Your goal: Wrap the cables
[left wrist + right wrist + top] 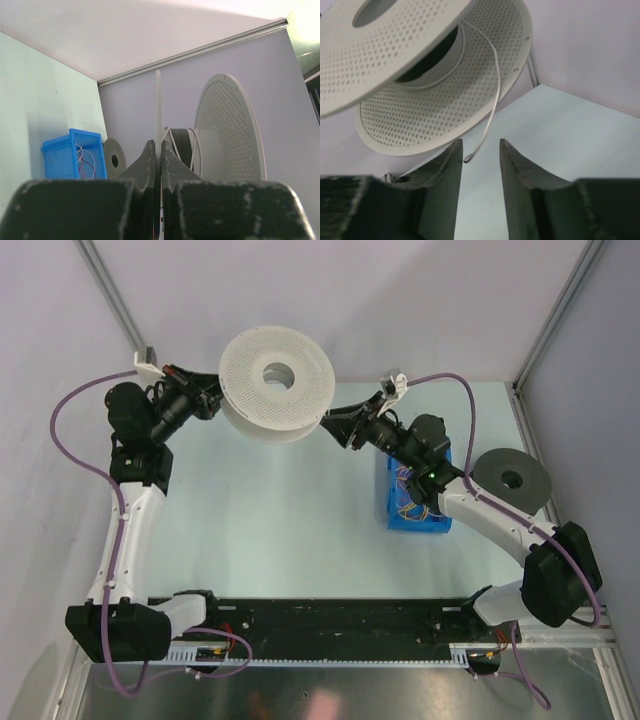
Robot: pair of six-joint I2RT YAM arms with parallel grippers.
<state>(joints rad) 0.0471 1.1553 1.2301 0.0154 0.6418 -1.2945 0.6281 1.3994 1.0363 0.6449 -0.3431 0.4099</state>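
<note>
A white wire (496, 95) dangles from the perforated spool (420, 110) between parted jaws.

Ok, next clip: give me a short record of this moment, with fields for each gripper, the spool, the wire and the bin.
left gripper: shut on the white spool rim, holding it off the table
right gripper: open, nothing pinched
white wire: trails from the spool hub, loose end showing between the right fingers
blue bin: under the right arm, thin cables inside
grey spool: flat, right of the bin
</note>
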